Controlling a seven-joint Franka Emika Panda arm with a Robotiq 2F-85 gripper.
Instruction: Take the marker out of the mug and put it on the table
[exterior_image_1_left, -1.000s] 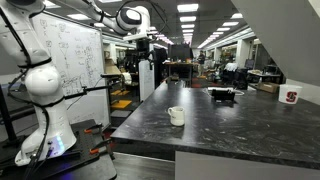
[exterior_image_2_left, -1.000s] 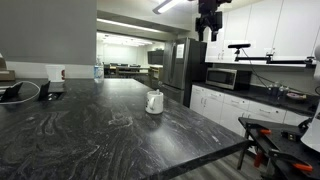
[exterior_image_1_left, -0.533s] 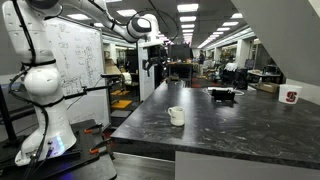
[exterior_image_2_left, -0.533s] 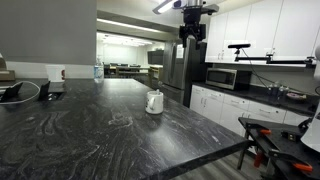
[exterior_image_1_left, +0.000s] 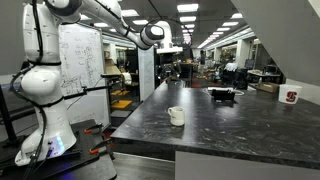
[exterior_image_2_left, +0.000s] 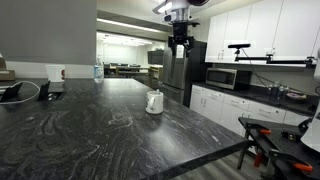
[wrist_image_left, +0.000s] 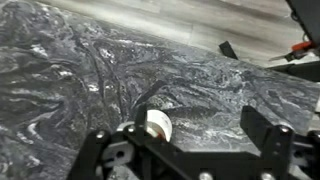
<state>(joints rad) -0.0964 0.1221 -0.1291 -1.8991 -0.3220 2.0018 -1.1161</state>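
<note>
Approach is judged the step in hand: the tool (exterior_image_2_left: 180, 42) is held high over the bench (exterior_image_2_left: 80, 130), jaws spread wide, empty. The mug (exterior_image_2_left: 154, 101) stands upright well below; the marker can just be made out inside. Next, descent to the mug's mouth is called for.

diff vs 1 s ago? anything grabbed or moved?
The hand swung sideways and lower, toward the mug. It is open and holds nothing. The mug stayed where it was on the table.
</note>
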